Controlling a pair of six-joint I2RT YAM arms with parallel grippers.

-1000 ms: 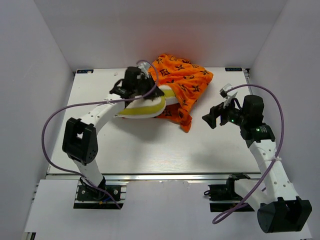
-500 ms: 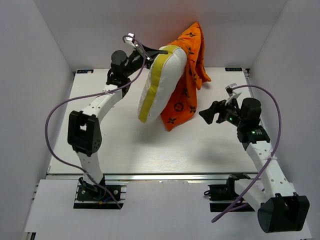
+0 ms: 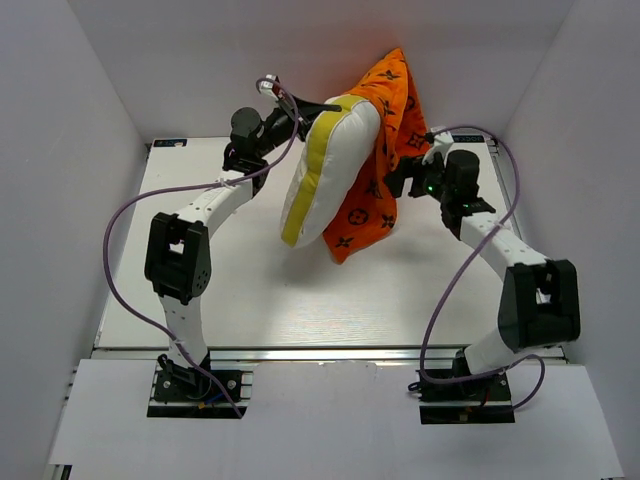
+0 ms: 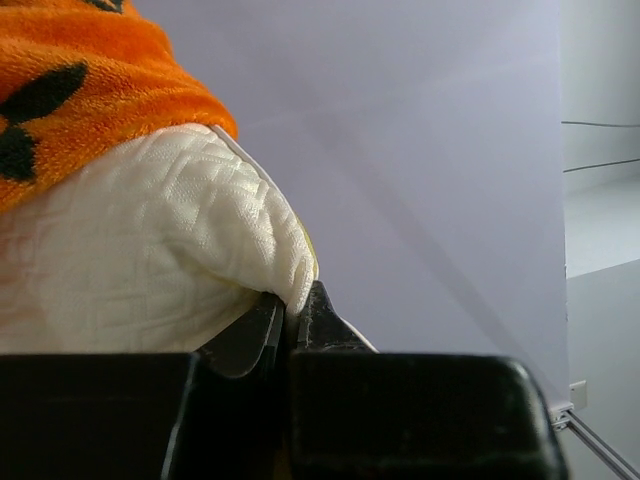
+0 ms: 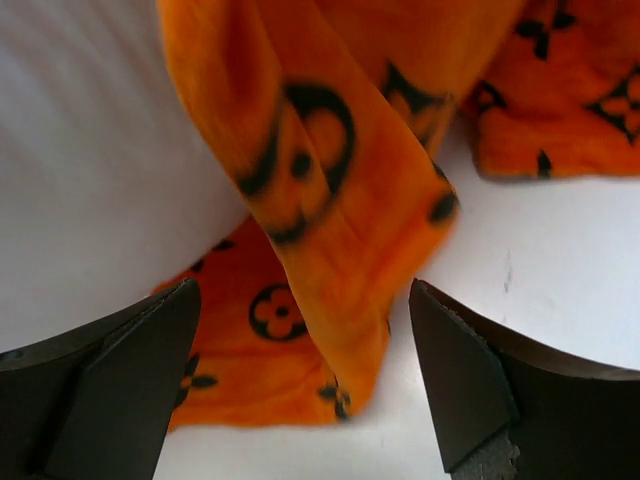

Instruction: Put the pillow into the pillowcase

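Obs: left claw (image 4: pixel 292 315) clamped on a corner of the pillow (image 3: pixel 335 165), which hangs above the counter (image 3: pixel 250 300), long axis near vertical. Cream, quilted, yellow side band. The pillowcase (image 3: pixel 385 130) drapes over its right side. The right claw (image 5: pixel 305 350) is nearer to it, fingers wide apart, with a hanging orange fold between them.

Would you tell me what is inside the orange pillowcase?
Part of the pillow is tucked in the pillowcase; its yellow-banded side sticks out, pinched by the left gripper. Fabric hides how deep it goes.

Above the white table (image 3: pixel 250 300) the pillowcase (image 3: pixel 365 215) hangs low; whether its bottom fold touches the tabletop is unclear.
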